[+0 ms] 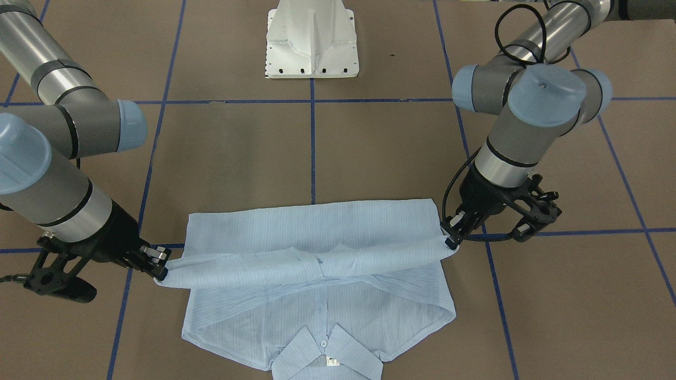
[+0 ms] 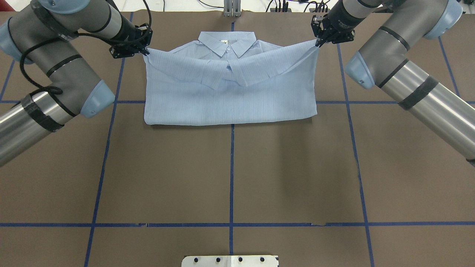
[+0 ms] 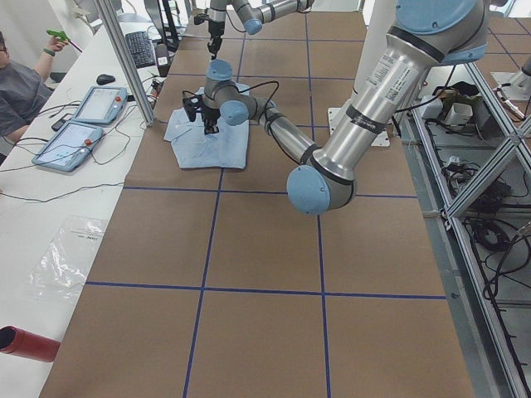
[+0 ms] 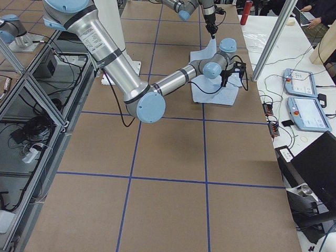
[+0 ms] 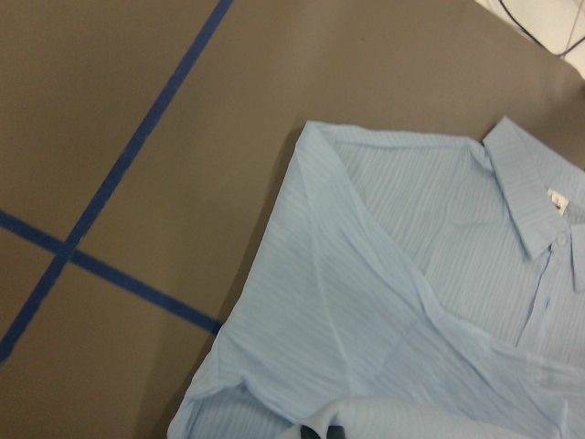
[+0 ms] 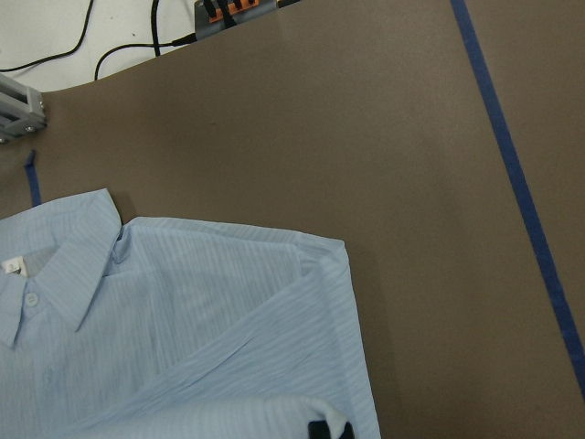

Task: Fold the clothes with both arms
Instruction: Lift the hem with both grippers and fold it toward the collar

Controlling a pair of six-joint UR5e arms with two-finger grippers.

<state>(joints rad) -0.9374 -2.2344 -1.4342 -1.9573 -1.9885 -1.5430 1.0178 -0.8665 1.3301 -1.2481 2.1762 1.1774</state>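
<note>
The pale blue striped shirt lies at the far side of the table, collar away from the robot, buttons up. Its lower part is folded up over the body. My left gripper is shut on the folded edge's left corner and holds it well above the shoulder area. My right gripper is shut on the right corner, equally raised. In the front-facing view the shirt sags between the left gripper and the right gripper. The wrist views show the shirt below the fingertips.
The white pedestal base stands at the robot's side of the brown table, which is marked with blue tape lines. Beyond the far edge is a white operators' bench with tablets and cables. A person sits there.
</note>
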